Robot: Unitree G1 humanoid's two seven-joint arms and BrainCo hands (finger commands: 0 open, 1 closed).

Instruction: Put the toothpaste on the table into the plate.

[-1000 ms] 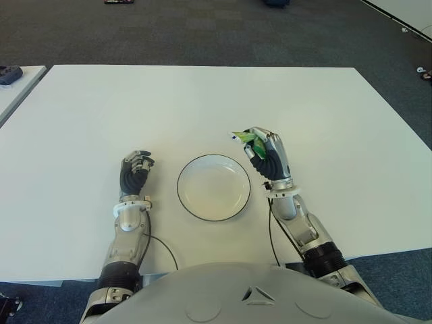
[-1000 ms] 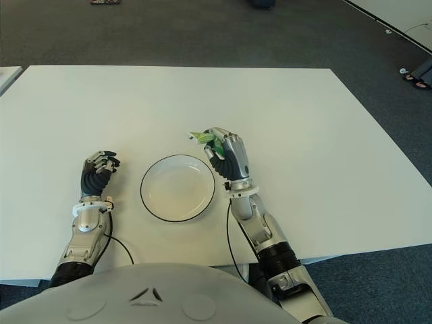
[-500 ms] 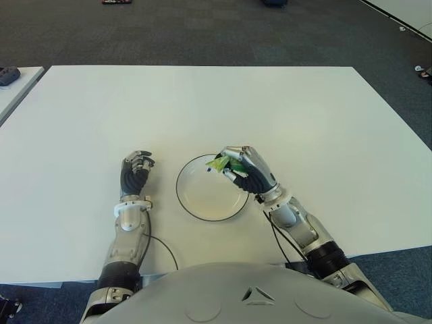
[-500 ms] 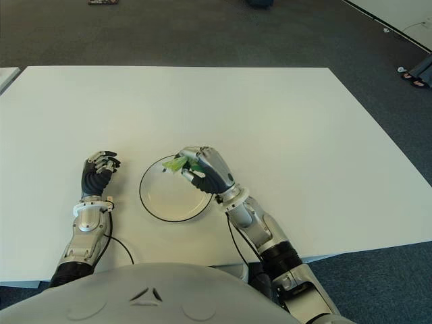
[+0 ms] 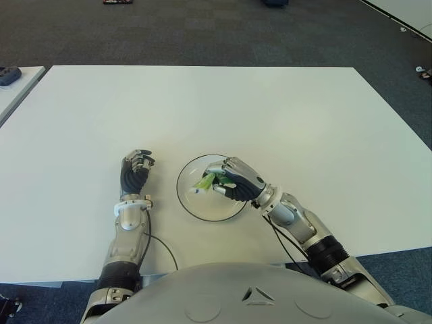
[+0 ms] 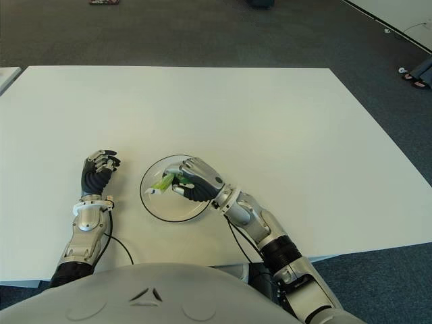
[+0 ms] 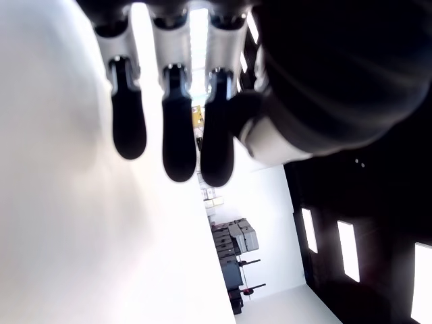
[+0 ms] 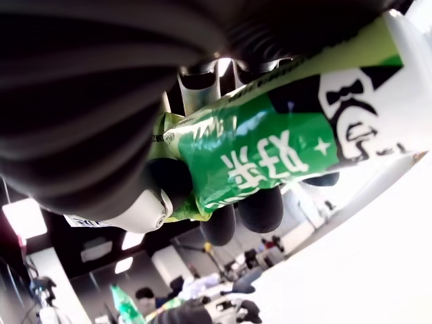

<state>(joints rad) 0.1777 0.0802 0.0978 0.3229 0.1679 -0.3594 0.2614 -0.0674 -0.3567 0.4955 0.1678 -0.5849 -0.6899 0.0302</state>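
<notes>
Over the plate (image 5: 196, 209) on the table (image 5: 202, 108), the right hand (image 5: 237, 183) is clamped on the toothpaste (image 5: 204, 181). The left hand (image 5: 134, 171), fingers curled and holding nothing, shows just left of the plate.

The right hand (image 5: 236, 182) is positioned over the plate (image 5: 196, 206), fingers closed around the toothpaste (image 5: 204, 181). The tube projects from the hand toward the robot's left, above the plate's inner surface; whether its tip touches the plate cannot be determined. The plate rim encircles the area beneath the hand and is the only raised edge near it. Ahead of the hand and to its right, the table (image 5: 270, 108) is bare white surface up to its edges. To the hand's left, beyond the plate, the left hand (image 5: 135, 170) shows with fingers curled, holding nothing; a strip of bare table separates it from the plate rim.
</notes>
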